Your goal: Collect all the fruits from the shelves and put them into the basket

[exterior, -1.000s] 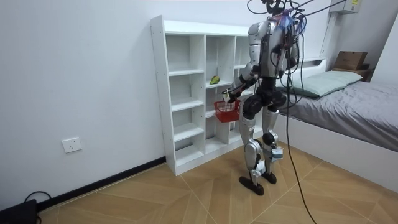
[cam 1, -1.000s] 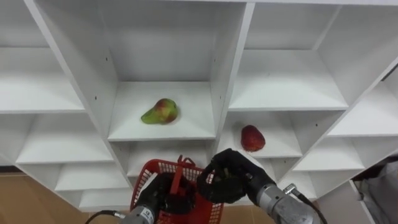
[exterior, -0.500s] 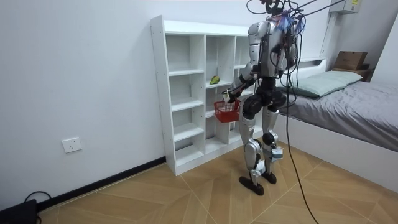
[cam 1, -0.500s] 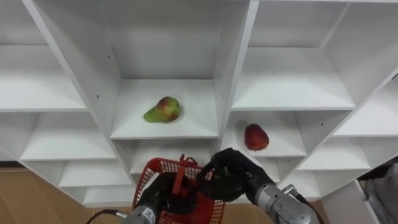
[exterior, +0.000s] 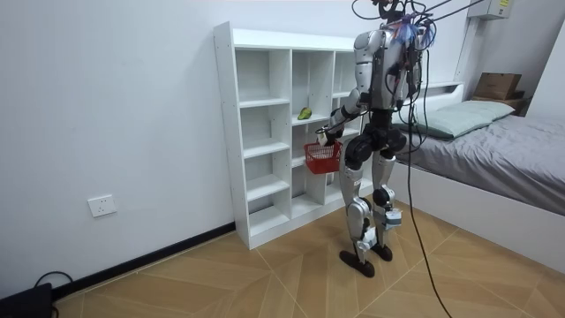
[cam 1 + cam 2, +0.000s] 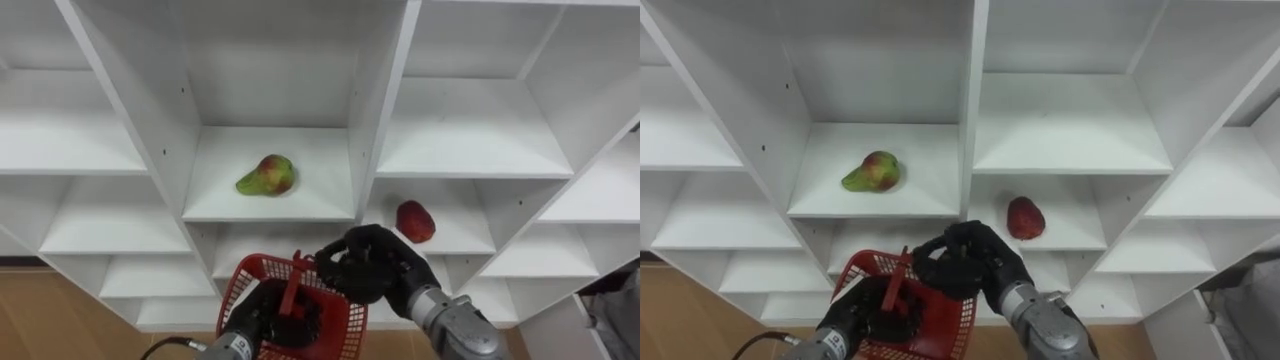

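Left eye view: the left hand (image 6: 262,315) is closed round the handle of the red basket (image 6: 338,322). The right hand (image 6: 374,270) hangs over its rim; I cannot tell its grip.

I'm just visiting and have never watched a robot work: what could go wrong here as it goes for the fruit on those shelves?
The right hand, fingers curled, hovers in front of the shelves just under the white divider; reaching up, it might bump it. The pear lies on its side, so a clumsy touch could roll it away. The red basket hangs from the left hand by its handle and might tip when fruit drops in.
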